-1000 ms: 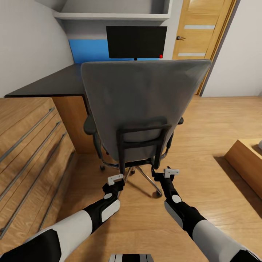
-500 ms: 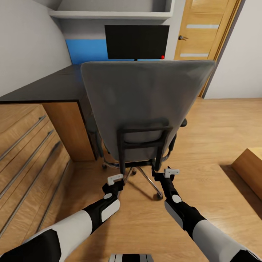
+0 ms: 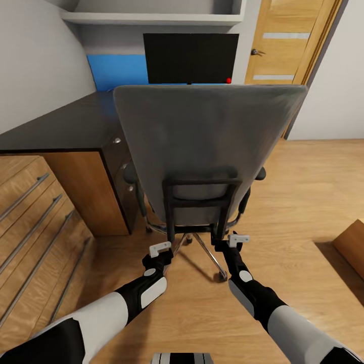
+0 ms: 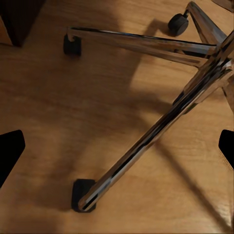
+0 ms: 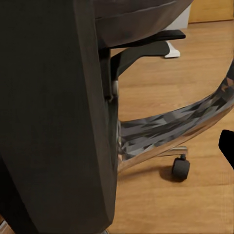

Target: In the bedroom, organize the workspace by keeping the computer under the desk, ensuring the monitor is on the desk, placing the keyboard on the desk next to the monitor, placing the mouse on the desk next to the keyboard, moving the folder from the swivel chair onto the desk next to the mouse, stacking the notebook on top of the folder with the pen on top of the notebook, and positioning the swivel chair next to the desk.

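The grey swivel chair (image 3: 207, 146) stands with its backrest toward me, hiding its seat and most of the space under the desk. Behind it a black monitor (image 3: 190, 58) sits on the dark desk (image 3: 65, 126). My left gripper (image 3: 163, 246) hangs open low behind the chair, over the chrome star base (image 4: 161, 126) and its casters. On the other side, my right gripper (image 3: 236, 237) is open against the black back frame (image 5: 53, 122) of the chair, and one of its fingertips (image 5: 227, 146) shows beside that frame. Keyboard, mouse, folder, notebook and pen are hidden.
A wooden drawer unit (image 3: 30, 217) with long handles lines the left side. The desk's drawer pedestal (image 3: 88, 192) stands just left of the chair. A wooden door (image 3: 283, 45) is at the back right, a low wooden block (image 3: 354, 247) sits at the right edge, and a shelf (image 3: 151, 17) hangs above the monitor.
The camera and both arms have advanced with the chair toward the desk. The desk, pedestal and monitor now appear closer, and the wooden block has slid further right.
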Motion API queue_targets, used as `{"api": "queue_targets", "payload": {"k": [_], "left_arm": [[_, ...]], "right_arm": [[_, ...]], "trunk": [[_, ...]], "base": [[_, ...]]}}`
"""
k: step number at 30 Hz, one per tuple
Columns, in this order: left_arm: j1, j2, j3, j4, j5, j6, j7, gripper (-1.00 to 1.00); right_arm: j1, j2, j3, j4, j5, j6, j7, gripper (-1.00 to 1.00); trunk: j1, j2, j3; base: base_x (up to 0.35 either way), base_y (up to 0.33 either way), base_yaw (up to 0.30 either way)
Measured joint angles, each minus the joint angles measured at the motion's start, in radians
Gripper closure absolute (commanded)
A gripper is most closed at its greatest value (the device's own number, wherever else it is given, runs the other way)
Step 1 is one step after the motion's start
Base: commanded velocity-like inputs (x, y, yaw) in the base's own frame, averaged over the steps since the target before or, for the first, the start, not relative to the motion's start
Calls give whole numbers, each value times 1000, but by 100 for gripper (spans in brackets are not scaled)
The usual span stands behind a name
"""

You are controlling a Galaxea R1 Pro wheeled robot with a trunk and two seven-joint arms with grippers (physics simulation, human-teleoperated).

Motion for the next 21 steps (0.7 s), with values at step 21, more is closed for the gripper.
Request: {"api": "queue_targets", "payload": {"k": [21], "left_arm": [[0,-3,-64,0,-2,1,-5,-100]], "right_arm": [[0,0,-1,0,0,0,0,-100]], "trunk": [[0,0,0]], "base": [[6,0,0]]}}
